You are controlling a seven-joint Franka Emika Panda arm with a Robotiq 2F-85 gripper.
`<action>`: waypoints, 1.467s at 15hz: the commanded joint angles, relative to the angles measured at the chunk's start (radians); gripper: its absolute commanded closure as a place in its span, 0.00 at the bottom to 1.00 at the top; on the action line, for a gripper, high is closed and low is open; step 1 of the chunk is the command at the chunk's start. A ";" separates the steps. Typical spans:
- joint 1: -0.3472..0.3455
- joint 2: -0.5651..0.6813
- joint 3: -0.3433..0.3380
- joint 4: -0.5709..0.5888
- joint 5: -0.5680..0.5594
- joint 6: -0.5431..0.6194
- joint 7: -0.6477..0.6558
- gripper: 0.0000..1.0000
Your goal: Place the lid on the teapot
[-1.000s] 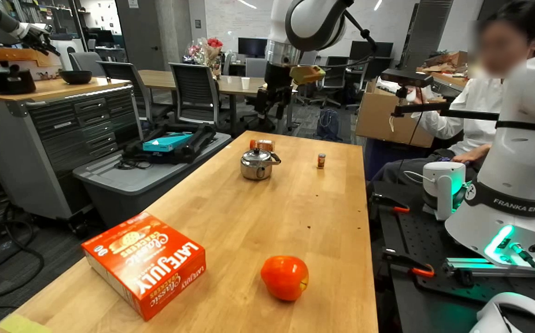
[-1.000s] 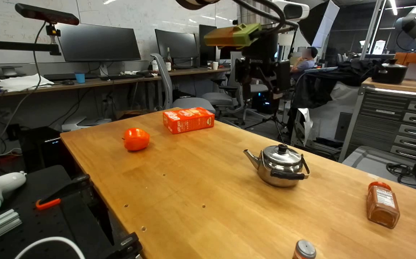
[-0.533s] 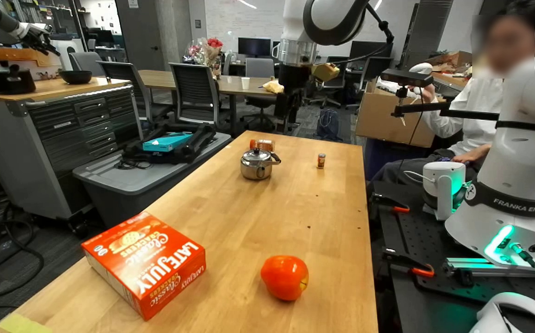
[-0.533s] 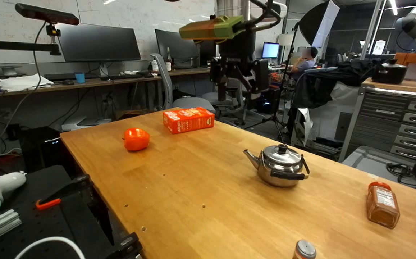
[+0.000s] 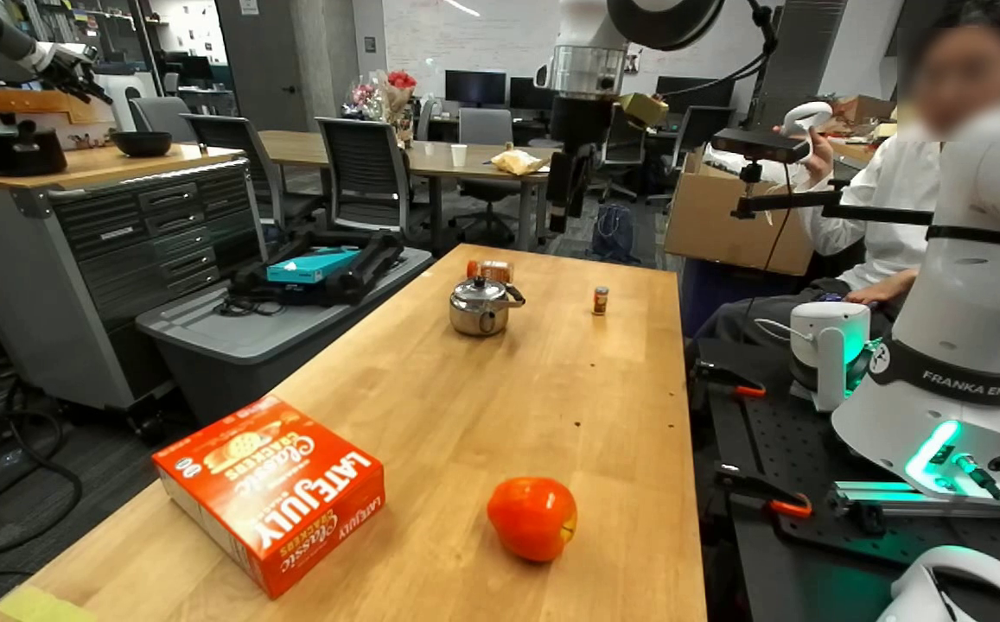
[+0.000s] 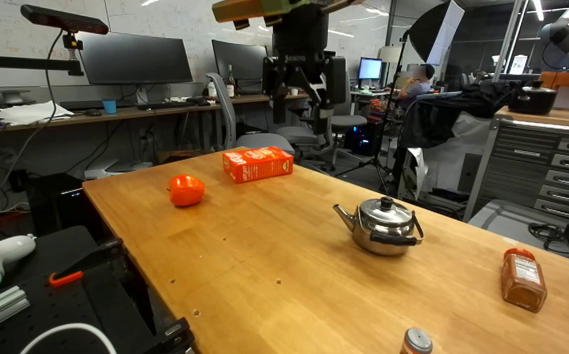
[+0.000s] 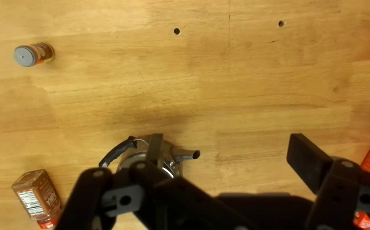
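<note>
The silver teapot [image 5: 478, 320] stands upright on the wooden table in both exterior views [image 6: 381, 242], its black handle folded down to one side. The round metal lid [image 6: 387, 211] with its dark knob sits on top of the teapot, and also shows there in an exterior view [image 5: 480, 288]. In the wrist view, one finger and the gripper body hide much of the teapot [image 7: 169, 150]; its spout points between the fingers. My gripper [image 7: 226, 142] is open with nothing between its fingers. It hangs well above the table in both exterior views [image 6: 300, 120], apart from teapot and lid.
An orange-red cracker box [image 5: 270, 488] and a red-orange round fruit [image 5: 532, 518] lie on the table beyond the teapot's spout side. A brown spice jar [image 6: 524, 280] lies near the teapot's handle side. A small spice bottle [image 7: 34, 54] stands near the table's robot-side edge.
My open gripper has moved toward the robot-base side, left in an exterior view and right in the other view's picture, away from the teapot. The teapot and lid have not moved.
</note>
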 commanded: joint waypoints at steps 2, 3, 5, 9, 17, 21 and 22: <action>-0.008 -0.134 0.013 -0.082 -0.020 -0.041 0.000 0.00; -0.009 -0.149 0.013 -0.090 -0.021 -0.045 -0.002 0.00; -0.010 -0.171 0.012 -0.104 -0.033 -0.050 -0.015 0.00; -0.004 -0.141 0.006 -0.088 -0.021 -0.083 -0.035 0.00; -0.003 -0.147 0.004 -0.088 -0.022 -0.117 -0.060 0.00; -0.002 -0.147 0.004 -0.088 -0.022 -0.118 -0.061 0.00; -0.002 -0.147 0.004 -0.088 -0.022 -0.118 -0.061 0.00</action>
